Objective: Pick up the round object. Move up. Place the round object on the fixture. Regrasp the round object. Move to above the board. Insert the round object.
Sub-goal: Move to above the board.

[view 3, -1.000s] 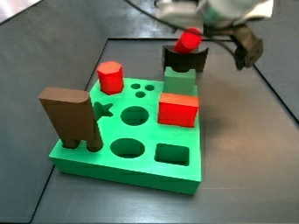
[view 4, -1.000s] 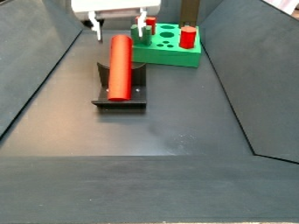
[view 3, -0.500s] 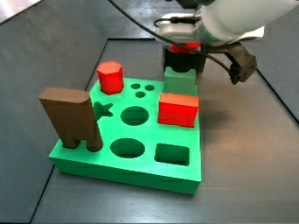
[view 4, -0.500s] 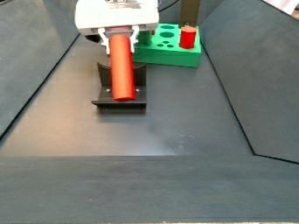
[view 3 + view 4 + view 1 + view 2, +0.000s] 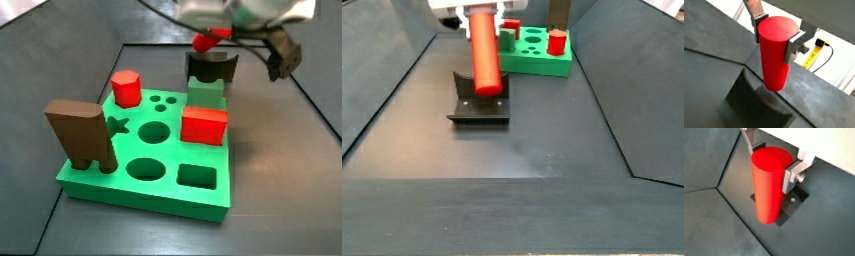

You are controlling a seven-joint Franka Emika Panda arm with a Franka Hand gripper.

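Gripper [image 5: 777,36] clamped on the smooth, long red cylinder peg [image 5: 484,55] – tilted, lifted off the small dark notched fixture block [image 5: 478,105], big green holed board [image 5: 535,60] just behind.

From my remote station: the dark floor [image 5: 543,140] carried the fixture [image 5: 480,106] and the green board [image 5: 539,58]; the gripper [image 5: 473,22] hung above the fixture.

Red round object [image 5: 484,55], dark fixture [image 5: 480,108], bright green board [image 5: 154,165], silver gripper [image 5: 778,35].
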